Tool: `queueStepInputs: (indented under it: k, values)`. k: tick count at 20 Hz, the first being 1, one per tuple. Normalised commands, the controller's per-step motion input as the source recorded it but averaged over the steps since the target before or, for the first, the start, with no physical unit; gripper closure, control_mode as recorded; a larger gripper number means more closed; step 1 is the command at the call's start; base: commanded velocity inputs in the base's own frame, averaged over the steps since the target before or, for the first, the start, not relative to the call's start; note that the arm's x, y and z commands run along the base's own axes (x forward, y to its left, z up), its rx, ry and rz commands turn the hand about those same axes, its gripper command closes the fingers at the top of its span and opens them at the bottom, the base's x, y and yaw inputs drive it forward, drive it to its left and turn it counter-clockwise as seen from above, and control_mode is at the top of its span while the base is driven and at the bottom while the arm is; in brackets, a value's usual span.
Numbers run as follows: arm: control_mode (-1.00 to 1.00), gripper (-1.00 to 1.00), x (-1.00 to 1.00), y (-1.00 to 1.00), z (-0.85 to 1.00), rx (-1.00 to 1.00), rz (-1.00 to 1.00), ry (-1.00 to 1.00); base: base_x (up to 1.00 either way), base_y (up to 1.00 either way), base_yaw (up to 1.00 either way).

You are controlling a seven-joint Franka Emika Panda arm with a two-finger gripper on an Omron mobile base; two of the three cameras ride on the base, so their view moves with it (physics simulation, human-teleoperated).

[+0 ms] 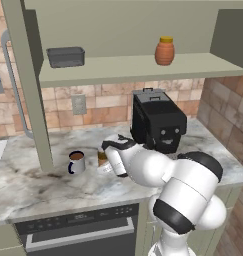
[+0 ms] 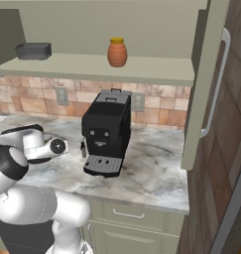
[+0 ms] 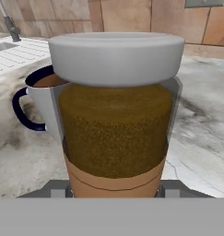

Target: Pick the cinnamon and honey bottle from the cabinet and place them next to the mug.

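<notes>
The arm [image 1: 163,175] folds low and reaches forward, wrist roughly level. Its gripper [image 1: 104,159] has the jaws closed on the cinnamon [image 3: 115,133], which stands upright between them; the finger contact itself is mostly hidden, so the grip looks firm rather than certain.

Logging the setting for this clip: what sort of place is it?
A rendered home kitchen, it seems: marble-look counter with a brick backsplash, a black coffee machine, an open cabinet shelf holding a honey bottle.
</notes>
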Motion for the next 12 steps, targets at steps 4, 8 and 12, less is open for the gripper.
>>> queueStepInputs:
  k: [4,8,12]
  values:
    - [-1.00,-1.00,0.00,0.00,0.00,0.00,0.00,0.00,0.00,0.00,0.00]
    - [-1.00,-1.00,0.00,0.00,0.00,0.00,0.00,0.00,0.00,0.00,0.00]
    - [-1.00,-1.00,0.00,0.00,0.00,0.00,0.00,0.00,0.00,0.00,0.00]
